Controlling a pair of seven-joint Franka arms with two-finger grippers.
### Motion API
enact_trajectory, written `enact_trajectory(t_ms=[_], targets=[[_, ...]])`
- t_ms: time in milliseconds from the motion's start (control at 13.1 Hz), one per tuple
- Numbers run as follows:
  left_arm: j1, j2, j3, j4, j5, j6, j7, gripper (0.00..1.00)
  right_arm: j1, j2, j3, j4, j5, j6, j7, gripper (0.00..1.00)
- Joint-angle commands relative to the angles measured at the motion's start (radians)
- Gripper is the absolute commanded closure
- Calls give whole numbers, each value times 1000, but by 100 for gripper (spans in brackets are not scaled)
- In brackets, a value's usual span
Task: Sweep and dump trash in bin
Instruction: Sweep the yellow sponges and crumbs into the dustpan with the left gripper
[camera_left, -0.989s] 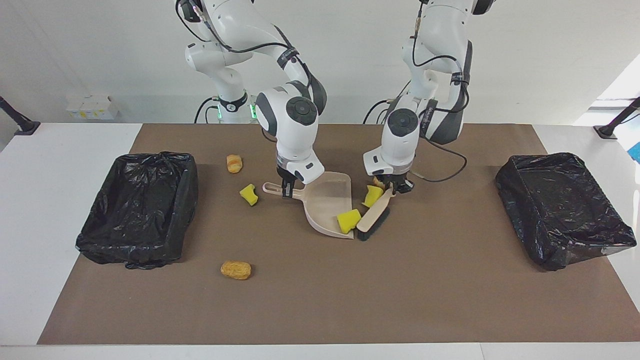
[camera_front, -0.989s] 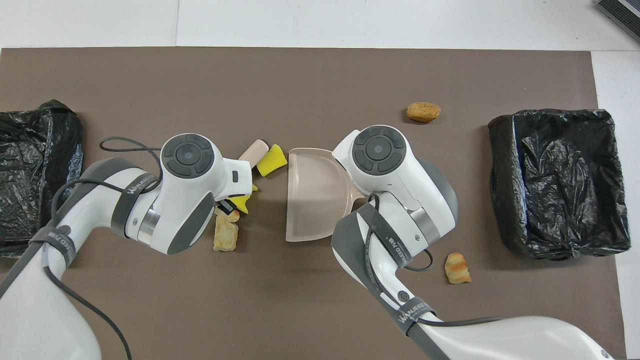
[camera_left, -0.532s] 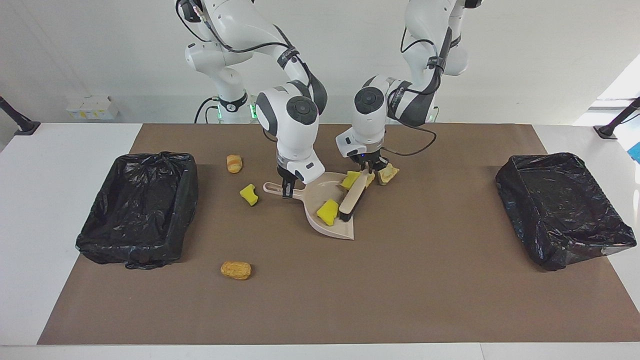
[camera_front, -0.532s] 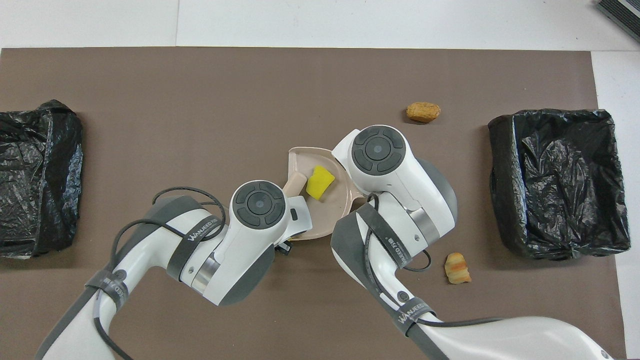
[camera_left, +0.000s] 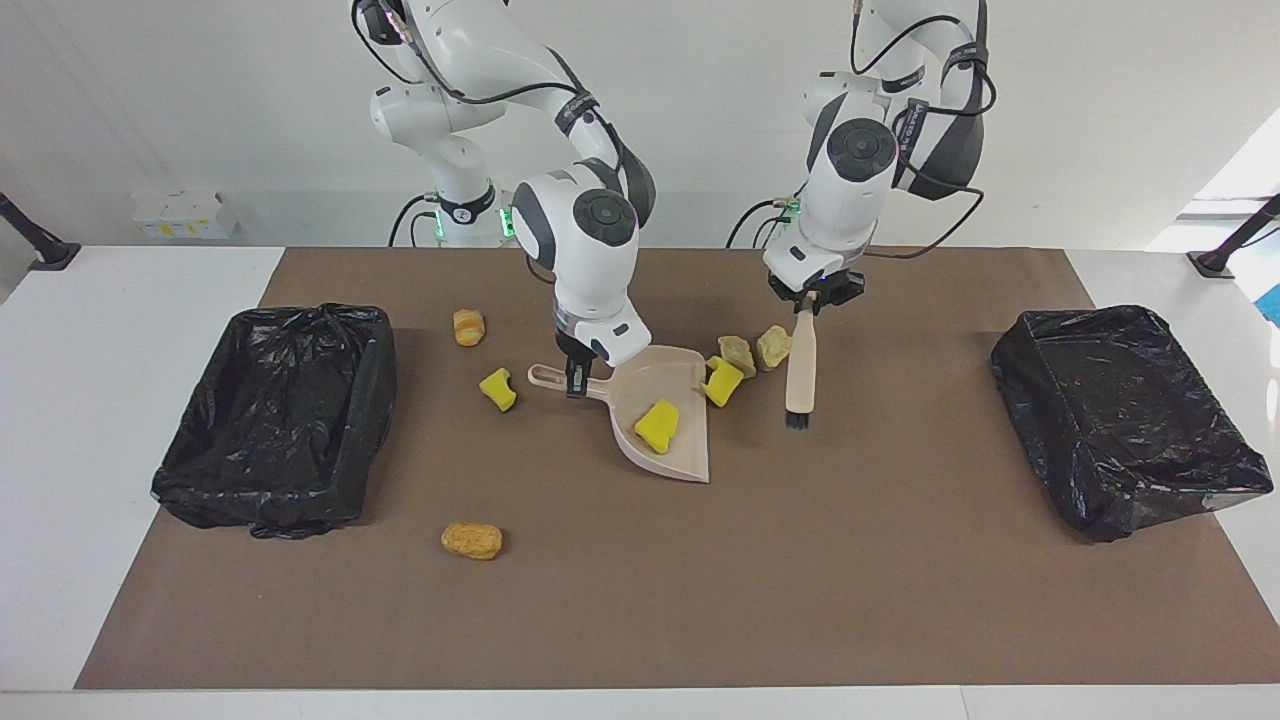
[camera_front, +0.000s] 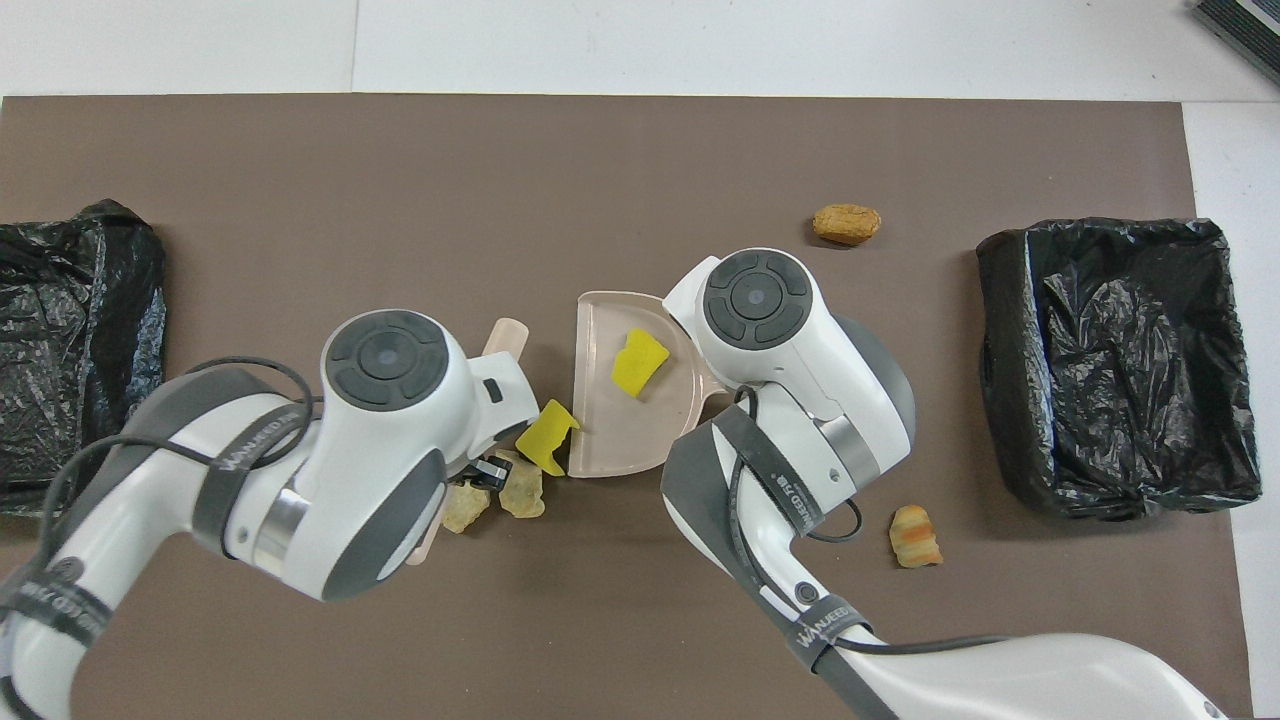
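Beside the dustpan (camera_left: 655, 400) pinched by right pincer (camera_left: 574, 378), trash (camera_left: 722, 381) lay under left pincer (camera_left: 806, 305) clamping brush (camera_left: 799, 368).

Glossy crinkled plastic bin liners (camera_left: 275, 420), smooth matt plastic dustpan (camera_left: 660, 395), spongy yellow scraps (camera_left: 657, 425).

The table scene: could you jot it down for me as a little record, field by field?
Right gripper: shut on the dustpan handle
Left gripper: shut on the brush, bristles down, beside the dustpan
In dustpan: one yellow sponge chunk
At dustpan's edge: a second yellow chunk, two pale lumps
Loose on mat: yellow chunk, two brown bread-like lumps
Bins: two, black-lined, one at each end
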Motion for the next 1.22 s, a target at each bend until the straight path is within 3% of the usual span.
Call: enact_trajectory(t_ms=[0, 228, 532, 837, 1141], targets=[[22, -18, -6, -12, -22, -26, -182, 100, -3, 3, 9, 12, -8, 6, -57, 100], [50, -59, -6, -83, -56, -52, -217, 100, 3, -3, 9, 9, -17, -13, -153, 100], [47, -200, -6, -289, -114, -37, -328, 100, 3, -14, 9, -8, -38, -45, -276, 100], [-2, -217, -13, -458, -165, 131, -502, 100, 6, -29, 9, -49, -64, -30, -284, 100], [-123, -148, -15, -481, -183, 360, -681, 100, 15, -28, 9, -51, -64, -14, -276, 100]])
